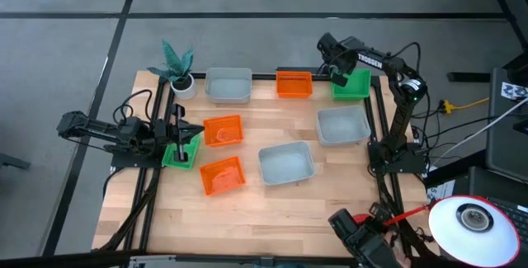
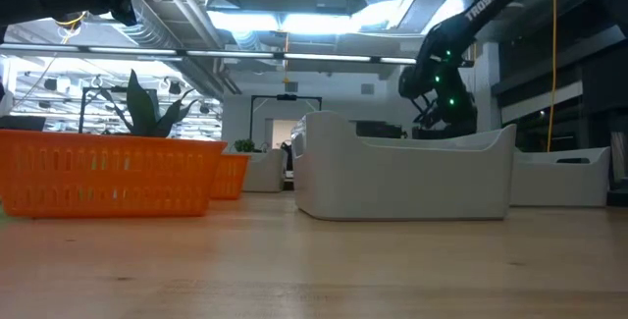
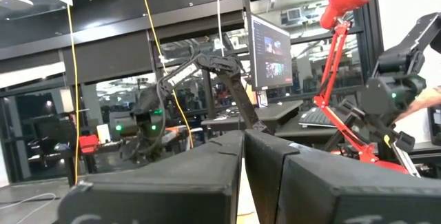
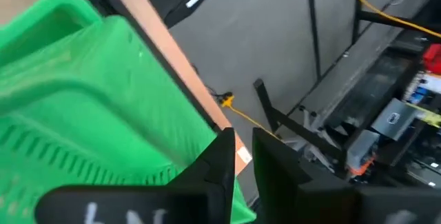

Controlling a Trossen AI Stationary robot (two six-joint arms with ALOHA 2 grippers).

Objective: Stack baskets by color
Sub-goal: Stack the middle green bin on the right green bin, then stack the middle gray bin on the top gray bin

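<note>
Green basket (image 1: 353,85) is my work now. It sits on the bench (image 1: 272,218) at the end of the back row, farthest from the plant pot (image 1: 181,81). My right jaws are at its rim and stand narrow; whether they already pinch the wall, I cannot tell. To do this well I should bite the rim fully, lift straight, and carry it level to the second green basket (image 1: 181,152), just in front of the pot. My left jaws wait high above the bench, pressed together and seem to hold nothing.

I count three orange baskets (image 1: 294,82), (image 1: 223,130), (image 1: 223,176), three grey baskets (image 1: 228,85), (image 1: 342,125), (image 1: 286,163), and two green. A third green may be nested and hidden.
</note>
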